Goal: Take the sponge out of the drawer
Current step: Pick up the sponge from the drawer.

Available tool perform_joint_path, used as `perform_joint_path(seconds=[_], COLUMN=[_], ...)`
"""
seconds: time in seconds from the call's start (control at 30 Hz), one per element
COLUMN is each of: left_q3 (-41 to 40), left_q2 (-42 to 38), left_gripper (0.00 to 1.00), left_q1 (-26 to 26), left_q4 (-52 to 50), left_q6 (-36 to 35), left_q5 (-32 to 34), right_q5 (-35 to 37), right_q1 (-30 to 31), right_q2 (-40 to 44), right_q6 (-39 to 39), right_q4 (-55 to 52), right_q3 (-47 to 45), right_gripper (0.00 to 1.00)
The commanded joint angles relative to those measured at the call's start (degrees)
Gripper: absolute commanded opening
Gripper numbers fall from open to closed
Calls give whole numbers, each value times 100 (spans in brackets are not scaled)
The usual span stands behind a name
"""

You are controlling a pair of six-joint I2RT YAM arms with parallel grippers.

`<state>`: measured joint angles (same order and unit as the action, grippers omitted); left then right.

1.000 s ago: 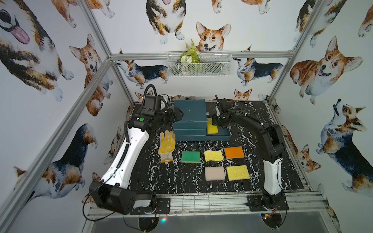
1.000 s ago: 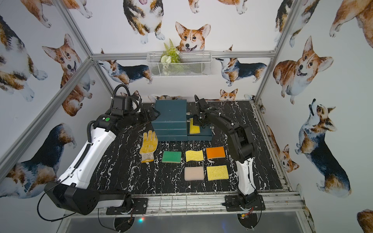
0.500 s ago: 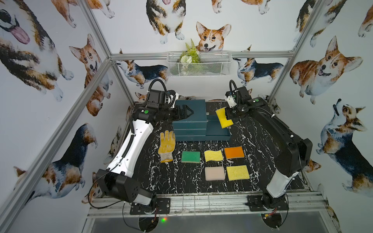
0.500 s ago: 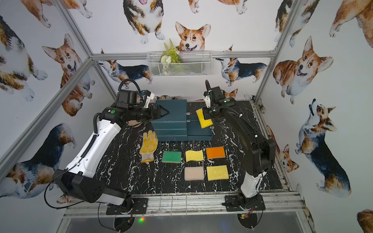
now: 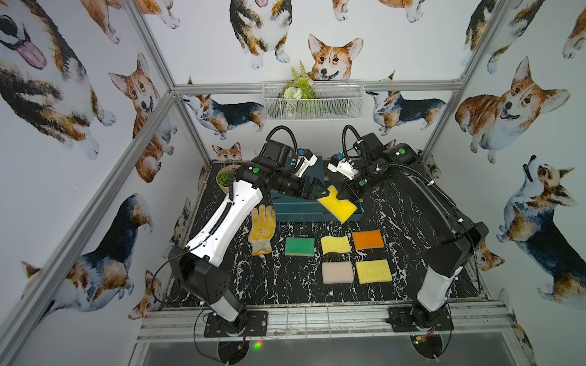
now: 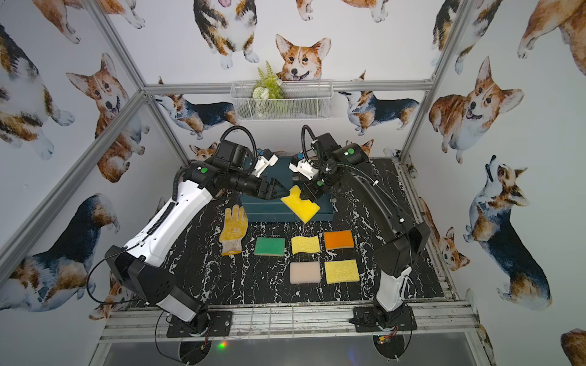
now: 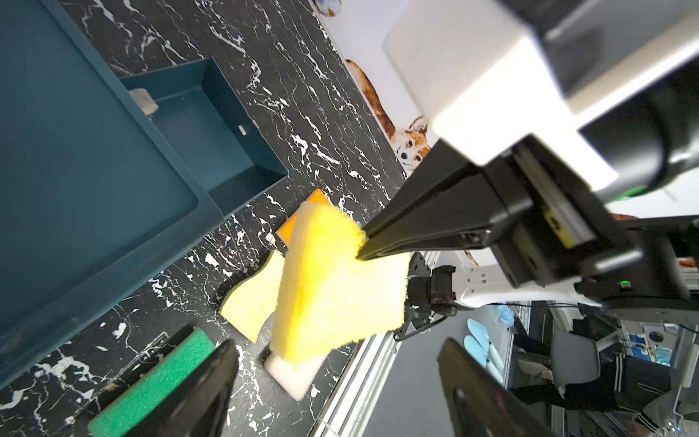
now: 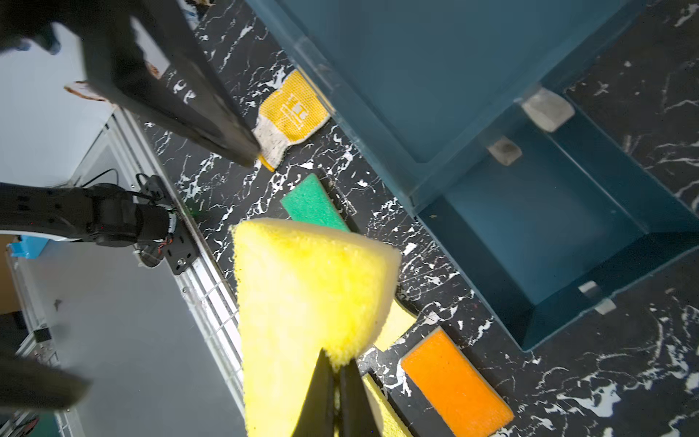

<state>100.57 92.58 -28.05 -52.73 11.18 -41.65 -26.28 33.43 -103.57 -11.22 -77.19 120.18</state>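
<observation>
1. Your right pincer [image 8: 336,365] is pinching the sponge [image 8: 302,295] by one long edge, fingers pressed tight into the yellow foam.
2. The sponge is out of the drawer [image 8: 548,227]. It hangs tilted in the air, and in both top views it sits over the cabinet's [image 5: 295,212] front edge.
3. Your left pincer [image 7: 338,344] is spread wide. In the left wrist view its fingers [image 7: 212,378] frame the sponge but touch nothing.
4. Both wrist views show you the drawer pulled open with its floor in sight. In a top view the sponge [image 5: 337,206] covers most of it.
5. The top views show the two pincers nose to nose. The left one [image 6: 276,188] sits just beside the sponge's upper corner, and the right one [image 6: 306,198] grips the far side.
6. The right wrist view picks out the glove [image 8: 291,113], green pad [image 8: 314,204] and orange pad [image 8: 454,382] lying on the table [image 8: 605,378] below.
7. Your right arm [image 5: 428,196] rises from its front base. Its elbow is out wide and the forearm slants back in towards the cabinet.
8. Your left arm [image 5: 228,221] slants up towards the back, with the wrist turned level and pointing at the sponge.
</observation>
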Motion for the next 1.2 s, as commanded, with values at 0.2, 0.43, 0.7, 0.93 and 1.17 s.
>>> perform_joint_path(seconds=[0.2, 0.43, 0.7, 0.93, 1.17], left_q3=[-44, -275, -605, -1166, -2276], left_q2=[113, 72, -162, -604, -1520], left_gripper=[63, 33, 0, 0, 0], left_q1=[-139, -178, -196, -201, -201], left_q4=[-106, 59, 438, 979, 1509], left_q6=[-221, -87, 256, 921, 1843], left_q5=[-179, -254, -215, 256, 858], right_q5=[-236, -185, 69, 1206, 2461], right_q1=[183, 190, 200, 191, 124], right_q2=[13, 121, 194, 570, 1400], right_q6=[-175, -39, 389, 1109, 1763], right_q4=[-289, -41, 401, 1442, 2731], right_q3=[265, 331, 203, -422, -1651], right_gripper=[0, 0, 18, 49, 65])
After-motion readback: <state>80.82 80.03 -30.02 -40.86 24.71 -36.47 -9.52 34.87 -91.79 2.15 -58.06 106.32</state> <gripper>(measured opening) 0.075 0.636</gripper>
